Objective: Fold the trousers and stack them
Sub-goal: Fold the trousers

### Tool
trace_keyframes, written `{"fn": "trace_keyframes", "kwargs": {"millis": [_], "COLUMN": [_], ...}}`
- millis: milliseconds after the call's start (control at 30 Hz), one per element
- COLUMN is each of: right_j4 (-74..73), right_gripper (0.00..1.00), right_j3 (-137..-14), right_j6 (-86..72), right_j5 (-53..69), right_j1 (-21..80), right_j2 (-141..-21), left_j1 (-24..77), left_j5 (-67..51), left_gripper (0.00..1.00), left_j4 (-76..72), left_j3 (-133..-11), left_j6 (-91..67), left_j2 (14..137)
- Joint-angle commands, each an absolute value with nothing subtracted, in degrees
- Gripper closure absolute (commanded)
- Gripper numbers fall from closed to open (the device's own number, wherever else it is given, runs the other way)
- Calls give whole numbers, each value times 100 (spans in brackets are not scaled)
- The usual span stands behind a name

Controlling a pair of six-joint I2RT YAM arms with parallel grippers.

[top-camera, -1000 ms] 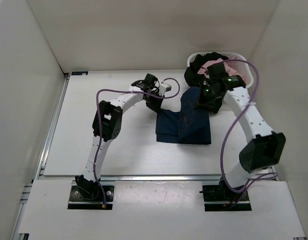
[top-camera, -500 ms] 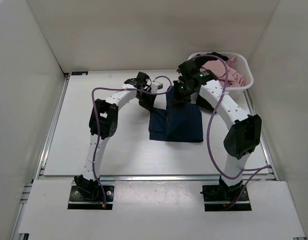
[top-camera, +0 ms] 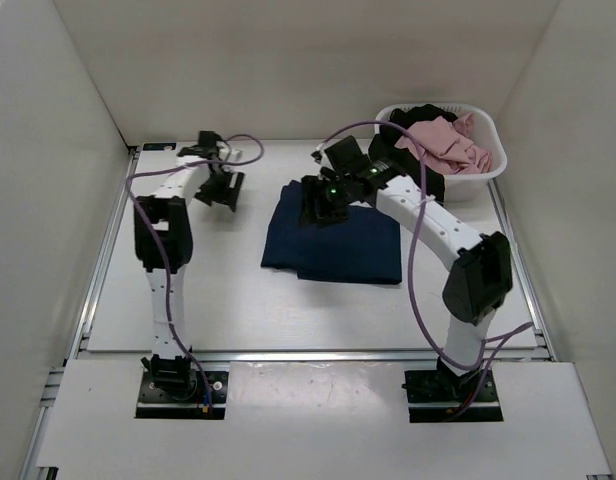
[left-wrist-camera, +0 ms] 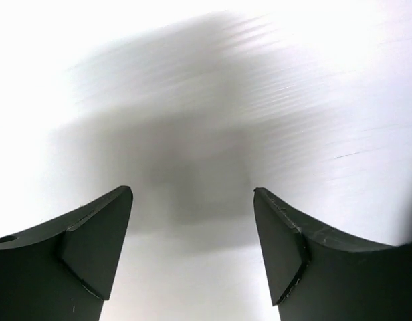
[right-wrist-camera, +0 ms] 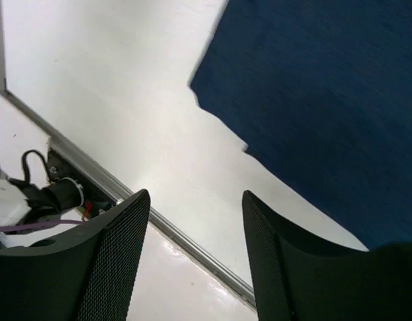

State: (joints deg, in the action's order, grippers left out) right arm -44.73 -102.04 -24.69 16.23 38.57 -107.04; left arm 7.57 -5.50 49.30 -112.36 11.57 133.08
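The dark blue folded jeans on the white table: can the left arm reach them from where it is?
Probably yes. The left arm hangs with open jaws just left of the dark blue folded jeans, and only bare white table lies between them.

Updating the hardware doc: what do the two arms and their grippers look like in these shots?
The left arm and right arm have white links, bulky black joint housings and black bases. A purple cable loops along each. The left gripper and right gripper are black; a green light glows near the right one. Its fingers are dark wedges with mesh-textured pads.
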Motion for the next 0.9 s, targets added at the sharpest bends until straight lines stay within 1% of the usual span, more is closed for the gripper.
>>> {"fn": "trace_keyframes", "kwargs": {"millis": [0,33,67,133,200,233,267,333,367,433,500,533,700,867], "right_j4": [-4078,-4078,-4078,-4166,-4079,-3930,-3877,-3789,-3675,-3525,-3341,-3279,-2963,-2690], "right_gripper": [37,37,40,45,52,54,61,72,82,89,95,95,96,98], "right_j3": [-9321,-9073,-8835,-8222,-7850,-7692,-7429,-7226,-7129,-6812,-6663,-6593,-6539,-6539], "right_j6": [-2653,-2733,-2864,-2917,-2918,-2866,-2865,-2865,-2865,-2865,-2944,-3014,-3190,-3550], "right_j5": [1223,1048,689,449,387,317,316,316,316,264,194,193,255,333], "right_j1": [3359,3096,2955,2534,2286,2094,2022,1890,1811,1758,1758,1758,1941,2346], "right_j2": [-9766,-9634,-9424,-9264,-9141,-9088,-9088,-9219,-9342,-9535,-9667,-9781,-10081,-10397], "left_j1": [606,667,764,1202,1510,1755,1862,2073,2074,2127,2127,2127,2127,2057], "left_j5": [394,395,396,46,-358,-743,-843,-1071,-1159,-1230,-1047,-785,-291,315], "left_gripper": [15,15,15,15,15,15,14,14,14,14,16,16,16,16], "left_j4": [5115,5115,5115,5115,5115,5115,5115,5115,5046,4817,4816,4816,4685,4492], "left_j3": [-11057,-11057,-11057,-10934,-10838,-10715,-10653,-10443,-10337,-9995,-9932,-9827,-9071,-8325], "left_j6": [1248,1344,1345,1555,1608,1608,1556,1468,1398,1284,1283,1214,1213,1213], "left_j2": [12026,11902,11787,11523,11461,11409,11408,11600,11654,11855,12040,12119,12120,11577]}}
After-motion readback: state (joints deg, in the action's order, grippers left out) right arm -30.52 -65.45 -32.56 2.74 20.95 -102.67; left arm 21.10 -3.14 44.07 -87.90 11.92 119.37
